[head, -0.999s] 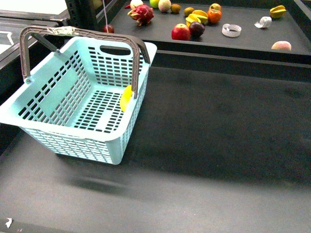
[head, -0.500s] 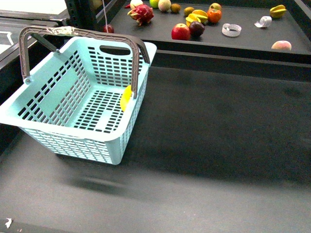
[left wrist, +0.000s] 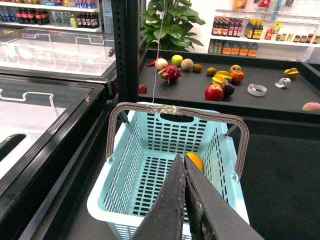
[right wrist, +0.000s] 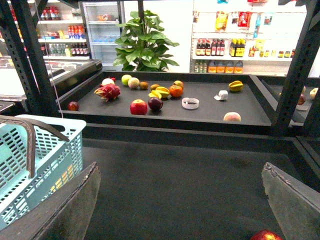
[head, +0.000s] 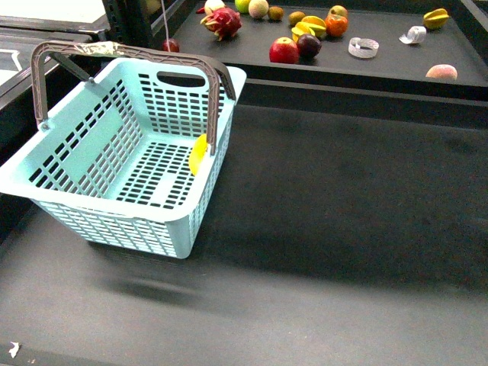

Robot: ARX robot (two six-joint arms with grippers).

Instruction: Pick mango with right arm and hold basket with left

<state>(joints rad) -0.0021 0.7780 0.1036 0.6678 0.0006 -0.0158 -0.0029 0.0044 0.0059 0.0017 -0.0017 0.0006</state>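
The light blue basket [head: 130,160], brown handle raised, stands at the left of the dark table; it also shows in the left wrist view [left wrist: 150,150] and the right wrist view [right wrist: 30,160]. A smooth yellow-orange fruit, apparently the mango [left wrist: 194,161], lies inside against the basket's right wall, showing as a yellow patch in the front view [head: 197,155]. My left gripper [left wrist: 183,160] is shut on nothing, above the basket's near rim. My right gripper [right wrist: 182,210] is open and empty over bare table to the basket's right. Neither arm shows in the front view.
A raised black shelf [head: 381,65] behind the table holds several fruits: a red apple [head: 284,51], a dragon fruit [head: 223,21], yellow-orange fruits [head: 309,27], a star fruit [head: 436,17], a tape roll [head: 363,47]. A red fruit [right wrist: 265,235] lies by my right finger.
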